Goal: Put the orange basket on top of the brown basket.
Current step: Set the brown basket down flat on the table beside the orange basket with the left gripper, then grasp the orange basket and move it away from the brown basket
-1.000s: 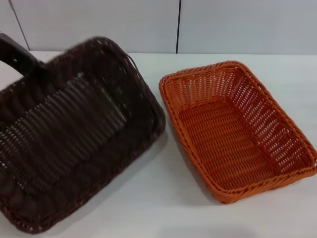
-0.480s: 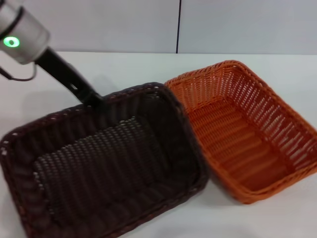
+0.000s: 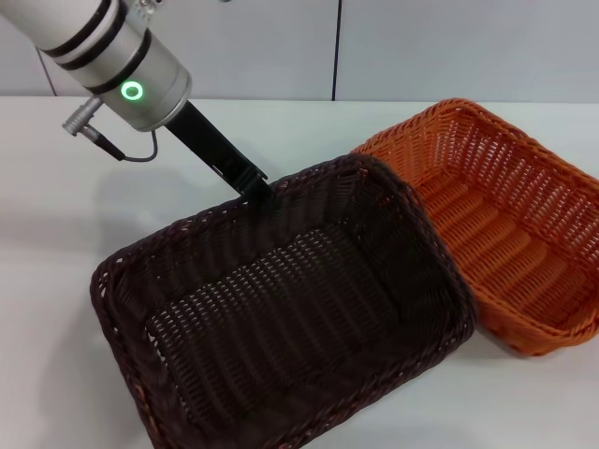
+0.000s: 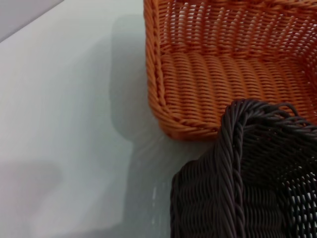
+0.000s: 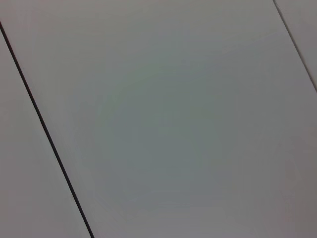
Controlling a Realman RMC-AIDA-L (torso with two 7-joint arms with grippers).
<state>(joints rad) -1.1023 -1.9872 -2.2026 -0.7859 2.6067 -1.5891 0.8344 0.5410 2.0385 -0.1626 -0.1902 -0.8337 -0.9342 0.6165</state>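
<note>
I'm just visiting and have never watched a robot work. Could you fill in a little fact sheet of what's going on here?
Surface: white table
Carried item: brown basket, held by its far rim
Holder: left gripper, shut on that rim
Other item: orange basket, to the robot's right
Contact: the brown basket's corner overlaps the orange basket's near rim
Right arm: not in view

You have a white counter (image 3: 281, 140), the orange basket (image 3: 505, 234) resting on it at your right, the brown basket (image 3: 290, 318) overlapping the orange rim.
</note>
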